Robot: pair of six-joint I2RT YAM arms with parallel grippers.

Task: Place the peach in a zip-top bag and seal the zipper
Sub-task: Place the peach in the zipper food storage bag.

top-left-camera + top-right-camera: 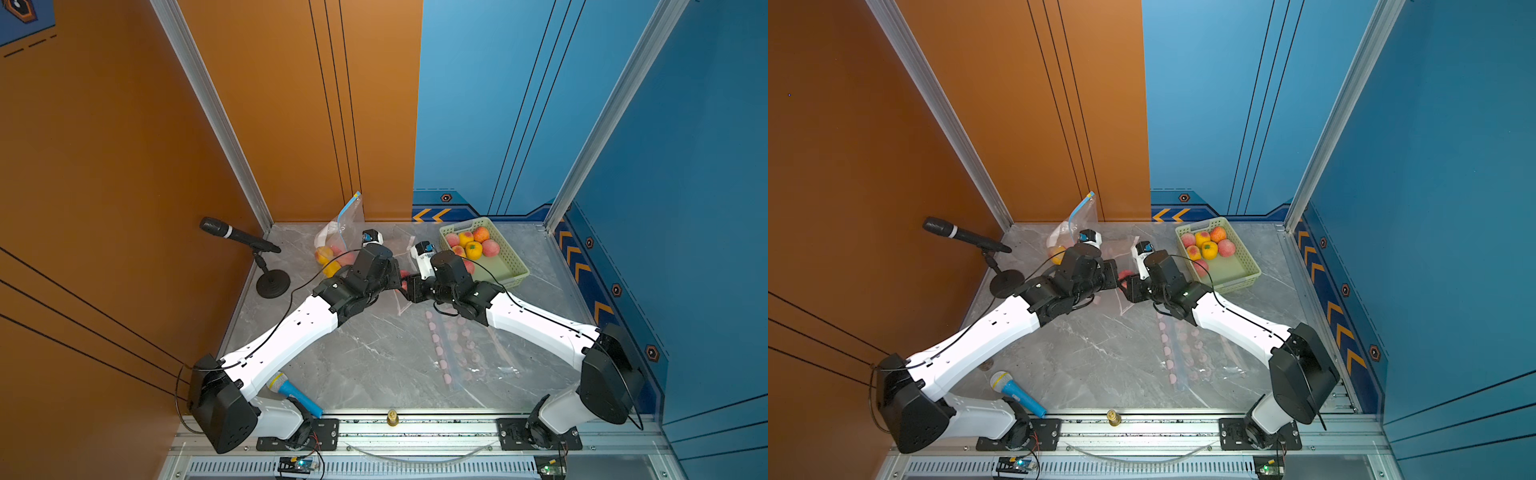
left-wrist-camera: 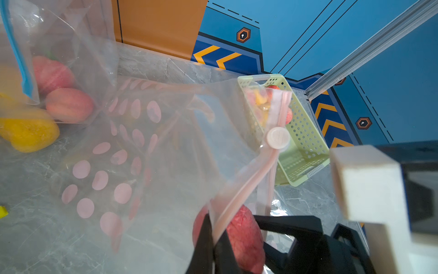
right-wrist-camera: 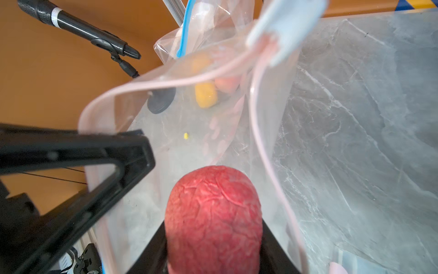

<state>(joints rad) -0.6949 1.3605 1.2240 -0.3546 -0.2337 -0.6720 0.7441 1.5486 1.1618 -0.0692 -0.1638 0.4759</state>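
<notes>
A red peach [image 3: 213, 218] sits between the fingers of my right gripper [image 3: 213, 239], which is shut on it. The peach is in the open mouth of a clear zip-top bag [image 2: 166, 166] with pink dots, a pink zipper strip and a white slider [image 2: 277, 137]. My left gripper [image 2: 214, 234] is shut on the bag's zipper rim and holds it up beside the peach [image 2: 246, 239]. In both top views the two grippers meet mid-table, with the peach [image 1: 405, 274] [image 1: 1124, 275] showing red between them.
A green basket [image 1: 512, 257] with peaches and oranges stands at the back right. Another bag [image 1: 345, 224] with a blue zipper holds fruit at the back. A black microphone [image 1: 237, 235] stands left, a blue toy microphone [image 1: 295, 392] lies near front left, and a flat dotted bag [image 1: 457, 353] lies front right.
</notes>
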